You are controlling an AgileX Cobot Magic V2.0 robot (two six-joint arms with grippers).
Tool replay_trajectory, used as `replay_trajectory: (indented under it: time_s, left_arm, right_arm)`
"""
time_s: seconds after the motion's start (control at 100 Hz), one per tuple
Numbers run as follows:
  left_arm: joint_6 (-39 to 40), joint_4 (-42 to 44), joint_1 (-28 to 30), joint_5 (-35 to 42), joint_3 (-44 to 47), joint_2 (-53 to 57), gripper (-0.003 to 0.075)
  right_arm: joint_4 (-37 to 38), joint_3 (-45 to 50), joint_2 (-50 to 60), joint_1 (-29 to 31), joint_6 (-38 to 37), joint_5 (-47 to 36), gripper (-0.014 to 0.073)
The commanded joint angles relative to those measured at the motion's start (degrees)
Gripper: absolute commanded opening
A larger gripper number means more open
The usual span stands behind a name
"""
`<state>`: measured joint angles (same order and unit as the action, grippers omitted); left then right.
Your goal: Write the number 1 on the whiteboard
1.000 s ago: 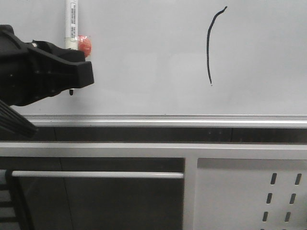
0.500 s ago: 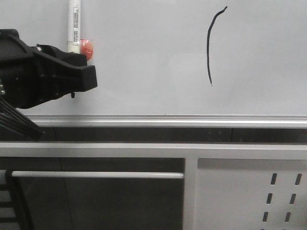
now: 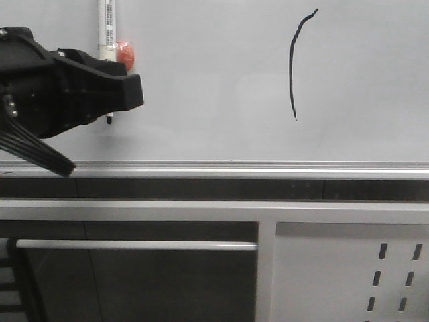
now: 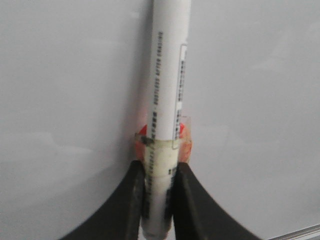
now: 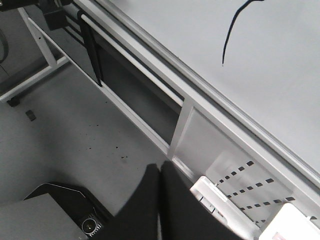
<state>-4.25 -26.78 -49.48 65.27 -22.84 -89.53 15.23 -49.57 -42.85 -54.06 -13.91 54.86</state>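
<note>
Since 1 s ago the left gripper (image 3: pixel 110 100) has slid a bit to the right and slightly up along the whiteboard (image 3: pixel 214 74), carrying the marker (image 3: pixel 105 30) w/ it. The stroke itself hasn't changed at all.

Going left to right: left gripper is clamped tight around the marker's lower barrel, jaws pinching it from both sides in the wrist view (image 4: pixel 159 200), right below the orange tape band (image 4: pixel 162 137). Black tip (image 3: pixel 109 121) pokes out under the gripper, close to the board; can't tell if it's actually touching. Further right, well apart from the pen, sits the number 1 (image 3: pixel 293 64), a thin curved black line w/ a flick on top. Looks done imo, so the task seems basically finished.

Handling-wise: marker is light, stiff, smooth plastic, prob slippery, so a firm grip low on the barrel near the tip makes sense for control. Board is glossy and rigid, ink likely smudges if wiped.

Right gripper (image 5: pixel 160 200) is out of the front view; its wrist cam shows the fingers pressed together, nothing between them, looking down past the silver rail (image 5: pixel 200 85).
</note>
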Motion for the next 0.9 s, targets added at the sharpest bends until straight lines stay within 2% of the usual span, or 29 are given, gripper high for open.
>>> replay_trajectory:
  time_s: [0.0, 0.37, 0.89]
  left_arm:
    - [-0.09, -1.14, -0.1, 12.95, -1.45, 1.33, -0.0018]
    - [-0.09, 0.14, 2.15, 12.95, -1.45, 1.33, -0.0018]
    - [-0.09, 2.14, 2.15, 12.84, -1.48, 1.33, -0.0018]
  right_arm:
    - [1.57, -1.42, 0.01, 0.37, 0.09, -3.55, -0.0072]
    - [0.94, -1.42, 0.01, 0.37, 0.09, -3.68, -0.0072]
    - [0.86, -1.42, 0.01, 0.37, 0.09, -3.82, -0.0072]
